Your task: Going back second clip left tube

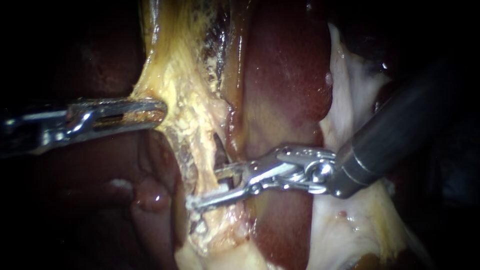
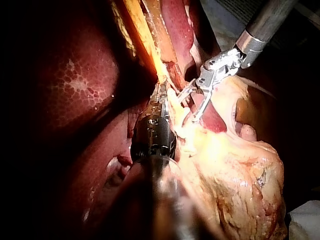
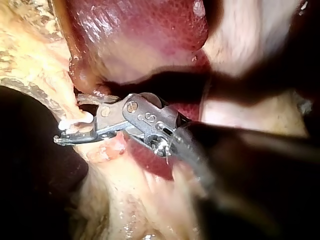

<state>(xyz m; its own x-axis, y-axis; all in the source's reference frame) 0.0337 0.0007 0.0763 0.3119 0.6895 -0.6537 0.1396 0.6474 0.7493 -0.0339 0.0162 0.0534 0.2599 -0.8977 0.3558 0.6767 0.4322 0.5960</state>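
Note:
My right instrument (image 1: 205,189) comes in from the right with its jaws open around a pale yellow tube (image 1: 200,150) that runs down the middle of the endoscope view. A small white clip (image 1: 220,189) lies across the tube between the jaws. The right wrist view shows the same open jaws (image 3: 70,120) with the white clip (image 3: 75,121) in the gap. My left instrument (image 1: 150,112) enters from the left, shut on the yellow fatty tissue (image 1: 175,75) beside the tube and holding it taut. In the left wrist view it (image 2: 160,95) is half buried in tissue, with the right instrument (image 2: 187,107) ahead of it.
Dark red liver (image 1: 285,75) lies just right of the tube, behind the right instrument's jaws. Pale whitish tissue (image 1: 350,100) runs along the right shaft and yellow fat (image 1: 350,235) lies below it. More liver (image 2: 75,90) lies beside the left shaft.

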